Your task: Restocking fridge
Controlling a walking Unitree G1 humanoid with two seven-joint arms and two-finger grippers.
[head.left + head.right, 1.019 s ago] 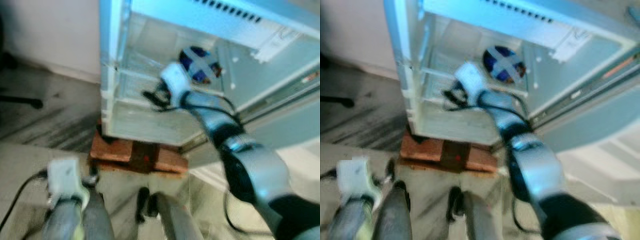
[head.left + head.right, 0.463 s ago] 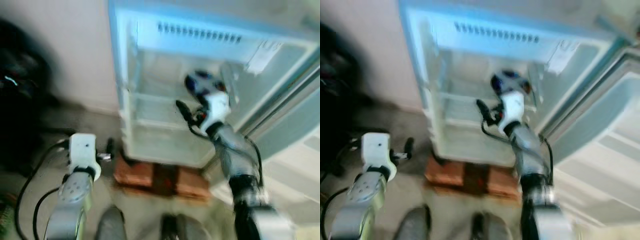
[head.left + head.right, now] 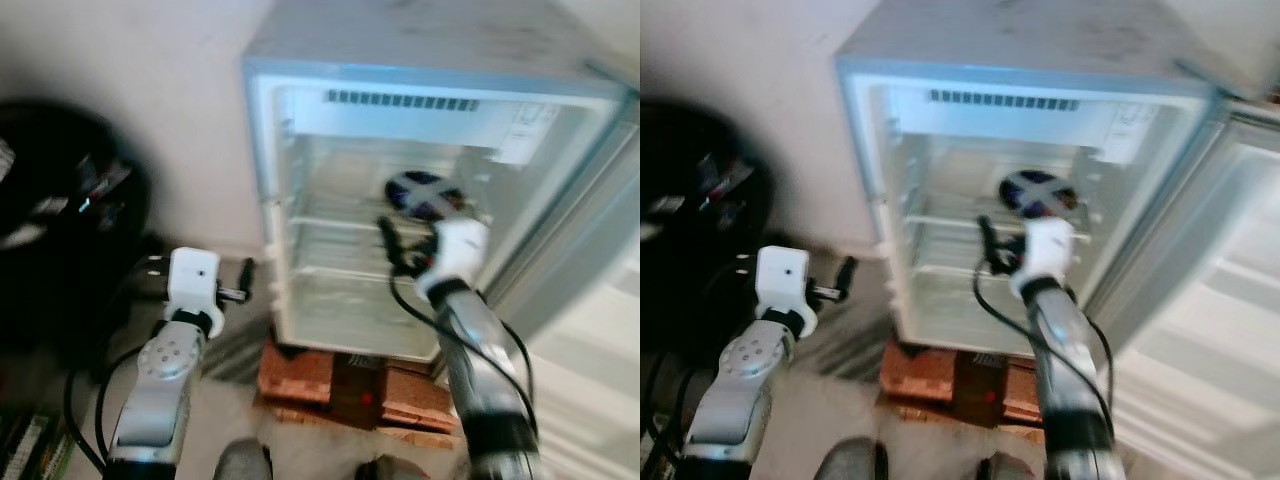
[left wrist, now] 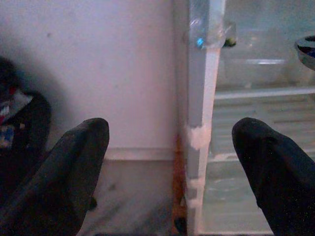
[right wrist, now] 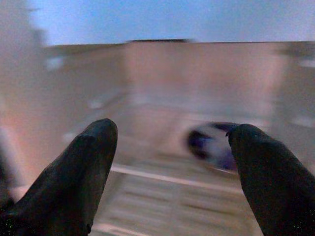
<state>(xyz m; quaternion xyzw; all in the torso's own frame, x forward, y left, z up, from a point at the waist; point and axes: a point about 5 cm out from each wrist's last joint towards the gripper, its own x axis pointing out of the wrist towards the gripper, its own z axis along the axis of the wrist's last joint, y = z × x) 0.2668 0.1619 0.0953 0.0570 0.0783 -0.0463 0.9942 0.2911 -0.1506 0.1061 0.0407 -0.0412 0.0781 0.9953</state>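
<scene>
Withdrawn from the fridge (image 3: 420, 200), the right gripper (image 5: 172, 162) spreads its fingers wide, empty, facing the blue bowl (image 3: 425, 193).

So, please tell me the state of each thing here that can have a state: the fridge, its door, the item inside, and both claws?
Fridge: open, lit inside, standing on bricks.
Fridge door: swung wide open to the right.
Blue and white item: resting on a shelf inside the fridge.
Left claw: open, empty, outside the fridge near its left edge.
Right claw: open, empty, pointing into the fridge.
</scene>
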